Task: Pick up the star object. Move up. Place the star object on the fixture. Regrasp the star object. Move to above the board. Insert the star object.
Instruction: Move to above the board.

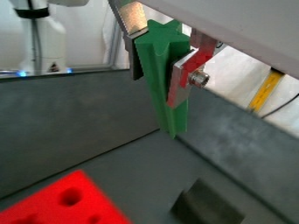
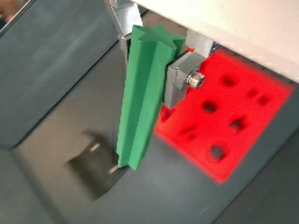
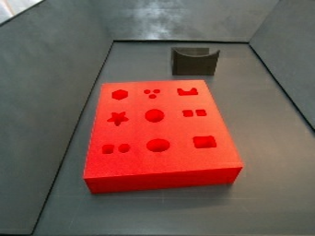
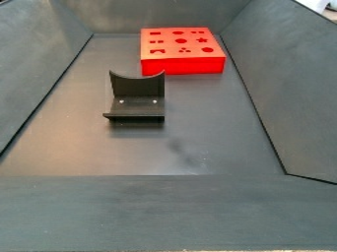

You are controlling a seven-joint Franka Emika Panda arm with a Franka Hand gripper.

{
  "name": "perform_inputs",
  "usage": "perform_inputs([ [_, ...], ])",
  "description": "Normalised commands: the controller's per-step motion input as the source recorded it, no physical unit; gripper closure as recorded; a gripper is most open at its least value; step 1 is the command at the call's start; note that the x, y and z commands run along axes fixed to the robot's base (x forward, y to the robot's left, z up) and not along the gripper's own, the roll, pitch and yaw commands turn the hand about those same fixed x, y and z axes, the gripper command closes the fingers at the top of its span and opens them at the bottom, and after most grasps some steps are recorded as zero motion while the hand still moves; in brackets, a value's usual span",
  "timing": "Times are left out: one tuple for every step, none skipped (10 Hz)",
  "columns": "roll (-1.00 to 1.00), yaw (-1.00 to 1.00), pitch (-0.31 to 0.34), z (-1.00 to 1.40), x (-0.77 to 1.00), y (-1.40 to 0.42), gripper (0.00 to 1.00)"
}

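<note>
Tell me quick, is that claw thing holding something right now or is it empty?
Gripper: jaws shut on the star object, which hangs lengthwise, seen in both wrist views; the gripper is out of frame in both side views.

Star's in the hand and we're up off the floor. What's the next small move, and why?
Probably ease down toward the fixture. In both wrist views the hand grips the star object near its upper end, lower end hanging free above the floor. A wrist view shows the fixture just below its tip, empty in both side views. The board comes later.
</note>
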Motion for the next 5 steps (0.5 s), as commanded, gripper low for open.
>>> perform_inputs([
  [-1.0,-0.13,-0.099,0.07,-0.29,-0.61,1.0],
  [-1.0,-0.13,-0.099,0.04,-0.21,-0.42,1.0],
  [-1.0,-0.12,-0.092,0.02,-0.13,-0.17,1.0],
  [-0.89,-0.1,-0.091,0.01,-0.09,-0.07,1.0],
  [-0.65,-0.07,-0.08,0.0,-0.08,-0.02,1.0],
])
